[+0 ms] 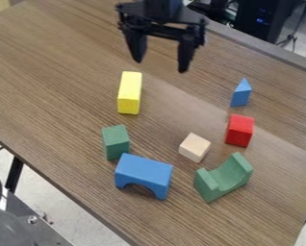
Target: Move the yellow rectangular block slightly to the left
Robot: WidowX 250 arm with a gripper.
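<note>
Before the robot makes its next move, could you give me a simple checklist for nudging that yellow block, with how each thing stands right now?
1. Gripper open, nothing between its fingers: ok.
2. Yellow block resting on the table, not tipped: ok.
3. Yellow block separate from its neighbors: ok; a gap divides it from the green block nearest it.
4. Gripper lined up with the yellow block: not ok; in the picture it hangs above and to the right of it.
5. Gripper low enough to grasp or push: cannot tell; one slanted view doesn't settle its height.
</note>
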